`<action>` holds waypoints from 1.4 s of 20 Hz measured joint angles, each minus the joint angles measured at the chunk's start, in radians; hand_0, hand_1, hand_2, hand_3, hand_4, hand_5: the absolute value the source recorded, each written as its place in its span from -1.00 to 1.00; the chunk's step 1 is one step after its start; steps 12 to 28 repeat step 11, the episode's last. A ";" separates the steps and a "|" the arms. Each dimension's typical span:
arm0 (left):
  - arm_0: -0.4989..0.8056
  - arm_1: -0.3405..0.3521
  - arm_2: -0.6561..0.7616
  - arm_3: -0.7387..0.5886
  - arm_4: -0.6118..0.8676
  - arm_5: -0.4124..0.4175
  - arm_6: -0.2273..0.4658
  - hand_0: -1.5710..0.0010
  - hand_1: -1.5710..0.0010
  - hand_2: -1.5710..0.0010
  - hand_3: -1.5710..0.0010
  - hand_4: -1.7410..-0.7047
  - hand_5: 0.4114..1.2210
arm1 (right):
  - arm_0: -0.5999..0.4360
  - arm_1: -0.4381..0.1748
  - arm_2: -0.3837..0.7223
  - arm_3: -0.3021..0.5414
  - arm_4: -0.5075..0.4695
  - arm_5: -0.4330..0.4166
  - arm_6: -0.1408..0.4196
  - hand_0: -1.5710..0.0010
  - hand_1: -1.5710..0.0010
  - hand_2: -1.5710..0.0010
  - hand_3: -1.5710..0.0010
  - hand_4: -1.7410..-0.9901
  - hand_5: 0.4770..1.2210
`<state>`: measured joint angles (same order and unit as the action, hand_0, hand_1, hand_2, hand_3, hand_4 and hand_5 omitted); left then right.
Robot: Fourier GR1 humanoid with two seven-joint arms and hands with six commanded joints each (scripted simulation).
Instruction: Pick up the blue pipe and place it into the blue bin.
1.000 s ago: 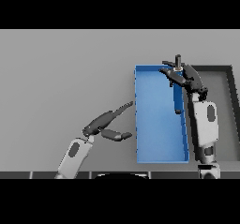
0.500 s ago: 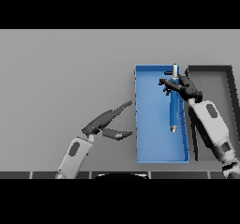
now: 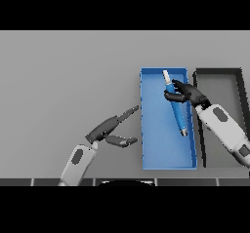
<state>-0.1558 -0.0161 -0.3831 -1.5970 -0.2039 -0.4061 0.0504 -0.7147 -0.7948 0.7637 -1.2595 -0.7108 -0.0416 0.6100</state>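
Observation:
The blue pipe, with a white tip at its far end, lies slanted inside the blue bin, running from the bin's far middle toward its right wall. My right hand reaches in over the bin's right wall, and its fingers and thumb curl round the pipe's upper part. My left hand is open on the table just left of the bin, fingers straight and pointing at the bin's left wall without touching it.
A dark grey bin stands directly to the right of the blue bin, and my right forearm crosses over it. Grey table stretches to the left and behind.
The right hand has come lower and nearer over the blue bin. The pipe went from hanging steeply to slanting along the bin's inside. The left hand has hardly moved.

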 measured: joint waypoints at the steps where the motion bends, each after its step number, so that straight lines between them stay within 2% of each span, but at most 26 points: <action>1: -0.007 -0.004 0.001 0.010 -0.006 0.006 0.012 1.00 1.00 1.00 1.00 0.57 -0.79 | -0.009 -0.007 0.023 0.003 0.005 0.011 0.000 0.91 0.91 0.91 0.97 0.54 -0.21; 7: -0.007 -0.006 -0.001 0.013 -0.004 0.002 0.016 1.00 1.00 1.00 1.00 0.57 -0.79 | -0.015 -0.011 0.043 0.002 0.022 0.045 -0.015 0.98 0.98 0.98 0.99 0.75 -0.36; 11: -0.048 0.009 0.035 0.037 0.010 -0.001 0.024 1.00 1.00 1.00 1.00 0.57 -0.79 | -0.023 -0.016 0.051 0.004 0.031 0.077 -0.030 0.98 0.98 0.98 0.99 0.75 -0.36; 28: -0.048 0.009 0.035 0.037 0.010 -0.001 0.024 1.00 1.00 1.00 1.00 0.57 -0.79 | -0.023 -0.016 0.051 0.004 0.031 0.077 -0.030 0.98 0.98 0.98 0.99 0.75 -0.36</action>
